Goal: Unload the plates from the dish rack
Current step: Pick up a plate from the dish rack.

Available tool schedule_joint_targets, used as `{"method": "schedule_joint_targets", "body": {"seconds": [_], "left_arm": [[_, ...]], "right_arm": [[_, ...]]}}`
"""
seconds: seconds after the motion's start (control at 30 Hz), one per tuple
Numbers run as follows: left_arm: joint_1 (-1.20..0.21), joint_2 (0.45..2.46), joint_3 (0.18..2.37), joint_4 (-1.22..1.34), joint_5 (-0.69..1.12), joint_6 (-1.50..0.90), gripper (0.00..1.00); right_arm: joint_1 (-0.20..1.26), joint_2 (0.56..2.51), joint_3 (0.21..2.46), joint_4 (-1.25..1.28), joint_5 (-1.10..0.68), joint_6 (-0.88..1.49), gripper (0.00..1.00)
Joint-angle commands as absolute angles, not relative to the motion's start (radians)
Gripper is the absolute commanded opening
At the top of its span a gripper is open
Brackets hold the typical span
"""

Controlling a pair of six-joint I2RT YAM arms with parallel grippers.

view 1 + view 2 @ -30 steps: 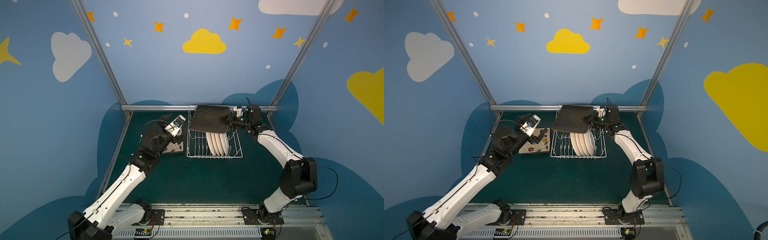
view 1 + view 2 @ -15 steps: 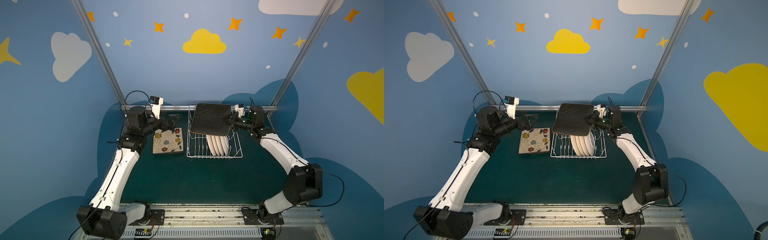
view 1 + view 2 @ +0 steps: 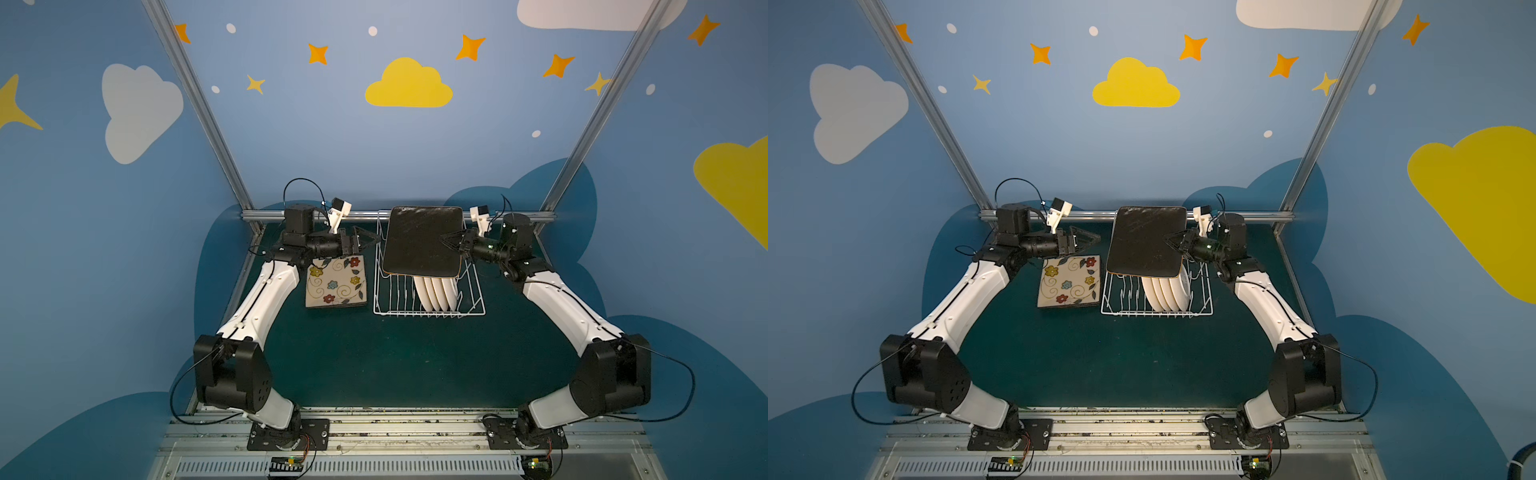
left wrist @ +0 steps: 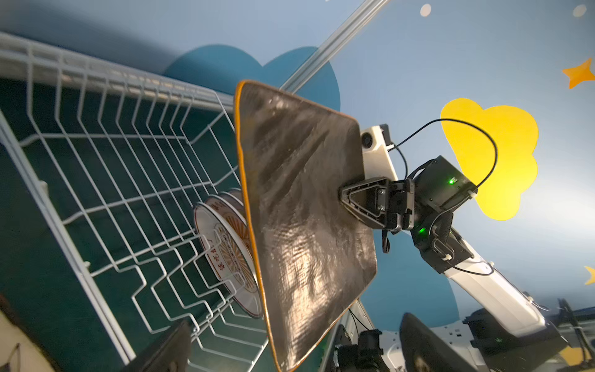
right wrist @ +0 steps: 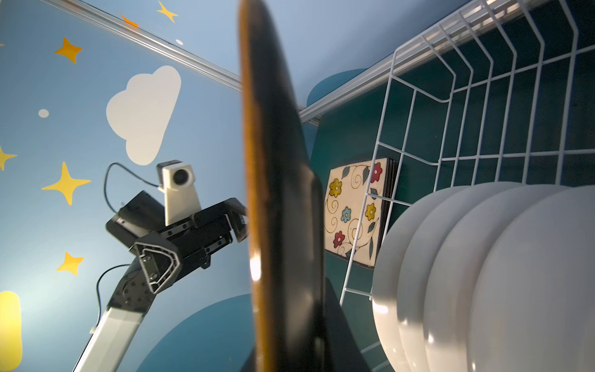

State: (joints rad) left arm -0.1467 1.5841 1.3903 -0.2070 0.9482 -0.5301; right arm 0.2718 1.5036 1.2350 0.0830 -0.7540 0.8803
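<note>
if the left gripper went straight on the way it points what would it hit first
Most likely the square plate that the right gripper holds above the dish rack. The open left gripper points at it from close by, though their relative height is hard to judge.

4 glossy round plates [image 3: 435, 291], wire dish rack [image 3: 399, 313], perhaps rough-backed square plate [image 3: 417, 241].

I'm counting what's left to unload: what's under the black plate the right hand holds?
The rack, with four round white plates standing on edge. In both top views the held plate covers the rack's far half and those plates' far ends; anything more there is hidden.
</note>
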Motion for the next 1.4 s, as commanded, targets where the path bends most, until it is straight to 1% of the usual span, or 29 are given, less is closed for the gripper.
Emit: {"method": "schedule_joint_targets", "body": {"seconds": [0.0, 0.23, 0.37, 0.53, 0.67, 0.87, 1.07, 1.13, 1.23, 1.37], "left_arm": [[-0.176, 1.622, 1.420, -0.124, 1.024, -0.603, 0.99], [-0.248, 1.734, 1.499, -0.080, 1.045, -0.630, 0.99], [-0.261, 1.769, 1.511, -0.009, 1.064, -0.677, 0.95], [-0.277, 1.801, 1.528, 0.007, 1.091, -0.692, 0.82], [-0.288, 1.823, 1.536, 0.019, 1.112, -0.708, 0.68], [-0.298, 1.827, 1.530, 0.041, 1.129, -0.718, 0.53], [-0.298, 1.826, 1.527, 0.042, 1.145, -0.723, 0.32], [-0.298, 1.827, 1.526, 0.039, 1.149, -0.727, 0.29], [-0.298, 1.825, 1.522, 0.040, 1.149, -0.726, 0.21], [-0.297, 1.825, 1.526, 0.034, 1.145, -0.731, 0.03]], "right_arm": [[0.271, 1.428, 1.241, 0.270, -0.817, 0.869, 0.00], [0.273, 1.430, 1.225, 0.296, -0.827, 0.877, 0.00], [0.272, 1.438, 1.226, 0.296, -0.832, 0.877, 0.00], [0.274, 1.451, 1.221, 0.316, -0.836, 0.885, 0.00], [0.274, 1.460, 1.218, 0.331, -0.839, 0.894, 0.00], [0.273, 1.477, 1.214, 0.339, -0.853, 0.905, 0.00], [0.275, 1.490, 1.209, 0.339, -0.865, 0.914, 0.00], [0.275, 1.492, 1.206, 0.335, -0.864, 0.911, 0.00], [0.275, 1.499, 1.208, 0.321, -0.874, 0.910, 0.00], [0.276, 1.498, 1.204, 0.310, -0.870, 0.906, 0.00]]}}
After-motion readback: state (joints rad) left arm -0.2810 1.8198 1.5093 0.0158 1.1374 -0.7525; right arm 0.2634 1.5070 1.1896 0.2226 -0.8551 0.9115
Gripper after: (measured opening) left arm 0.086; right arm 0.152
